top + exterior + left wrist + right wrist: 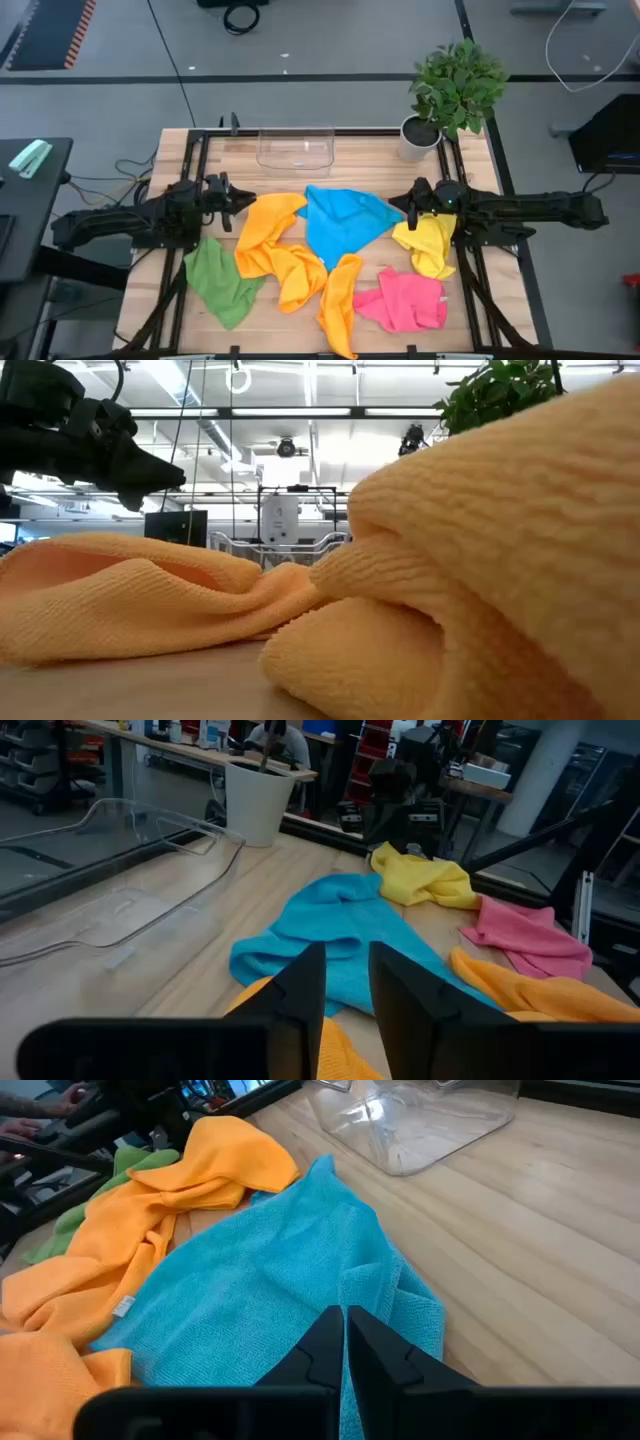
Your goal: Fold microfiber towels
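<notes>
Several microfiber towels lie crumpled on the wooden table: a big orange towel (268,238), a second orange towel (340,300), a blue towel (340,222), a yellow towel (428,245), a pink towel (405,300) and a green towel (220,280). My left gripper (242,200) hovers at the big orange towel's far left corner. It is raised off the table (170,478) and open, with nothing between its fingers (345,985). My right gripper (408,207) is shut (343,1325) over the blue towel's right corner (400,1295), beside the yellow towel. My right gripper stands with shut fingers just over the blue towel's right corner (380,1305), coming from the table's right side. No cloth shows between the fingertips. Whether they touch the towel, I cannot tell.
A clear plastic tray (295,148) sits at the table's far edge, and a potted plant (455,85) in a white pot stands at the far right corner. Bare wood (370,165) shows between the tray and the towels. An orange towel (480,560) fills most of the low view.
</notes>
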Controlling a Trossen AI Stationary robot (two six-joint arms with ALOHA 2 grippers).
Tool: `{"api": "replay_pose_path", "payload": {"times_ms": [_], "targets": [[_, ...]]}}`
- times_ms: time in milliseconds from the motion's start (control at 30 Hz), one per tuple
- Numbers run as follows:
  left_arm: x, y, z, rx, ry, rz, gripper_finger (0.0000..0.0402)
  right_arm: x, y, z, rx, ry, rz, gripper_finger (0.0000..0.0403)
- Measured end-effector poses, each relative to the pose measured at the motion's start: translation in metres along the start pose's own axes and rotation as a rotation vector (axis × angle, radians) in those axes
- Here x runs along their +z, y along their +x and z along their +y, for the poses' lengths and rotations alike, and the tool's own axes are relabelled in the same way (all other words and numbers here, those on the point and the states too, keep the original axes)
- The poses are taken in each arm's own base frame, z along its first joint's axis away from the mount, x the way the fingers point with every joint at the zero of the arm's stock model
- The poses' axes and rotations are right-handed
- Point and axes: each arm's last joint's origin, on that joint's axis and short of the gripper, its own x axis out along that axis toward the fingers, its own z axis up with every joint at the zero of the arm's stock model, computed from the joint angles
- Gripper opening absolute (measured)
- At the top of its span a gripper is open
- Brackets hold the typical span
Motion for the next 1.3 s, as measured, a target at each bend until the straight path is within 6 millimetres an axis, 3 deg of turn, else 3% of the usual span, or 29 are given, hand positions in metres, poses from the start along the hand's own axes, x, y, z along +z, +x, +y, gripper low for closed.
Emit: {"api": "replay_pose_path", "payload": {"times_ms": [1300], "targets": [[0.0001,0.0,0.0,0.0,0.0,0.0,0.009,0.0,0.0,0.0,0.0,0.0,0.0,0.0027]]}}
